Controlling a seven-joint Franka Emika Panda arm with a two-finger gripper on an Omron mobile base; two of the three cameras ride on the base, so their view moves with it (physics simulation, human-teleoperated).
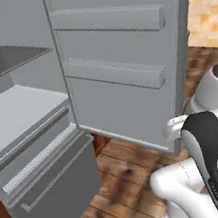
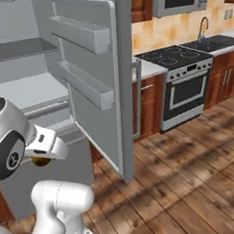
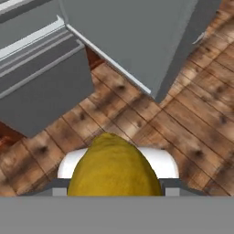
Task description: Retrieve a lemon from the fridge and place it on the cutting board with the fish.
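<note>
A yellow lemon (image 3: 112,169) sits between my gripper's (image 3: 114,189) fingers in the hand view, with the gripper shut on it. From the right base view, the lemon (image 2: 41,161) peeks out under the white hand, low in front of the fridge. The grey fridge (image 1: 25,110) stands open with bare white shelves and a lower drawer (image 1: 53,186), its door (image 1: 123,63) swung wide to the right. Wooden floor lies below the held lemon. The cutting board and the fish are out of view.
The open fridge door (image 2: 88,77) stands to the left of the stove (image 2: 185,82). Reddish-brown cabinets (image 2: 150,105), a sink (image 2: 217,40) and a microwave (image 2: 179,0) line the right wall. Wooden floor (image 2: 189,173) spreads to the right.
</note>
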